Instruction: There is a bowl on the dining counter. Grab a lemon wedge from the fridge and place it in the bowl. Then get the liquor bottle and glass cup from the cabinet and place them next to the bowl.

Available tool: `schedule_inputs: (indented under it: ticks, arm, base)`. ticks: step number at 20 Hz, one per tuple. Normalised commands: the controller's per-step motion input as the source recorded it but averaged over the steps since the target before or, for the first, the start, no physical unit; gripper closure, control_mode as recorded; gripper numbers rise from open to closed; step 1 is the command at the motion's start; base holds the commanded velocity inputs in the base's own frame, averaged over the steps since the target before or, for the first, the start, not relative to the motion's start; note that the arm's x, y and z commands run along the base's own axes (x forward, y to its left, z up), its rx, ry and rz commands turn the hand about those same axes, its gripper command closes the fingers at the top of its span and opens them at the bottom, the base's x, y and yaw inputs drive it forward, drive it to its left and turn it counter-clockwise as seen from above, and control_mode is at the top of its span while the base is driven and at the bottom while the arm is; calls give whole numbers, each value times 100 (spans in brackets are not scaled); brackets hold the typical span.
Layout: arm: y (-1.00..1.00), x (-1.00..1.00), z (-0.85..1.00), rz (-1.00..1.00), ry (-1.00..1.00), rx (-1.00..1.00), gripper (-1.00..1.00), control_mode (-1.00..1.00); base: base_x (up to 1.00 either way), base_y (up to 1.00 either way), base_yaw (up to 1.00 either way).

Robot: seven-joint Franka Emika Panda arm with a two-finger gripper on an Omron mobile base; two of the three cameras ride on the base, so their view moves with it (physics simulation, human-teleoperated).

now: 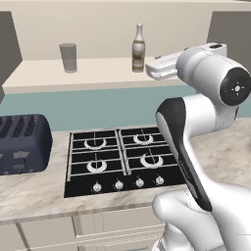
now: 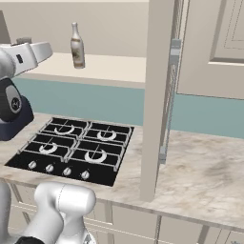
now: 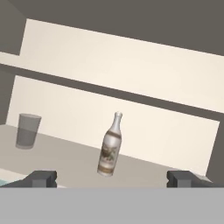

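Note:
The liquor bottle [image 1: 138, 49] [image 2: 76, 46] [image 3: 110, 146] stands upright on the beige shelf of the open cabinet [image 1: 98, 72] [image 2: 116, 66]; it has a pale neck, a pale body and a brownish label. To its left stands the grey glass cup [image 1: 68, 57] [image 3: 27, 130], also upright. My gripper [image 3: 112, 179] is open and holds nothing. It hovers level with the shelf, just in front of the bottle and a little to its right [image 1: 153, 68]. In the hand view the bottle sits midway between the dark fingertips [image 3: 41, 178], some way beyond them.
Below the shelf a black four-burner hob [image 1: 122, 159] [image 2: 71, 147] is set in the marbled counter [image 1: 220, 152]. A dark toaster [image 1: 22, 142] stands at its left. An open cream cabinet door [image 2: 155, 100] juts out edge-on right of the hob.

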Motion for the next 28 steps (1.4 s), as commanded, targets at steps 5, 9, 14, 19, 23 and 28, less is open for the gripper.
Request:
schedule_inputs:
  ticks: [5, 9, 14, 19, 23, 28]
  arm:
    - [16, 37, 0, 0, 0, 0, -100, -100]
    - [1, 36, 0, 3, 0, 7, -100, -100]
    - [0, 26, -13, 7, 0, 15, -100, -100]
    - [0, 17, -7, 4, 0, 11, -100, -100]
    - [-8, 2, 0, 1, 0, 6, -100, -100]
    - [-5, 27, 1, 0, 9, 4, -100, -100]
  base:
    - [0, 0, 0]
    - [0, 0, 0]
    - [0, 0, 0]
    - [0, 0, 0]
    - [0, 0, 0]
    - [0, 0, 0]
